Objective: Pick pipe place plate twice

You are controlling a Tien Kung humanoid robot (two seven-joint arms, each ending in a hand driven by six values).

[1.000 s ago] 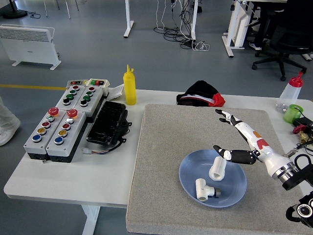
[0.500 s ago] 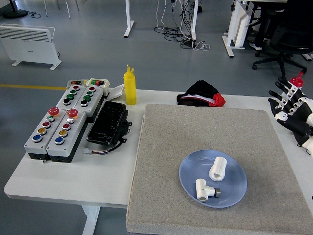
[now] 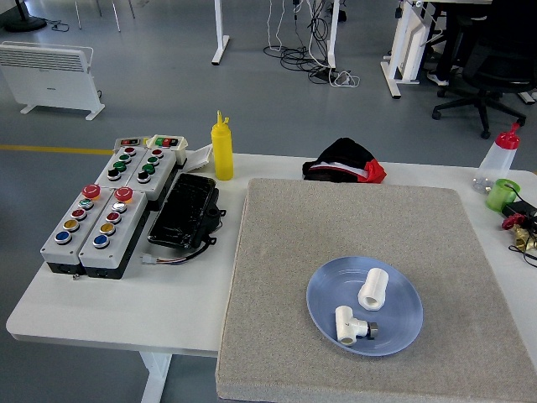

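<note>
Surface: a grey mat (image 3: 361, 243) is laid on the white table (image 3: 126, 302).
Writing: none can be read.
Plate (image 3: 403, 332): set on the mat.
Pipes: straight pipe (image 3: 373, 289) and tee pipe (image 3: 349, 324) are seen inside the plate.
Hands: none are seen in view.

Two white pipe pieces lie on one blue plate (image 3: 404, 323): a straight one (image 3: 373, 289) and a tee (image 3: 350, 326). There is one grey mat (image 3: 285, 252), four button boxes (image 3: 105, 206), one black tray (image 3: 183, 211), one yellow bottle (image 3: 222, 148), one clear bottle with a red cap (image 3: 498, 157), one green cup (image 3: 502, 194) and one black-and-red cloth (image 3: 346, 161).
</note>
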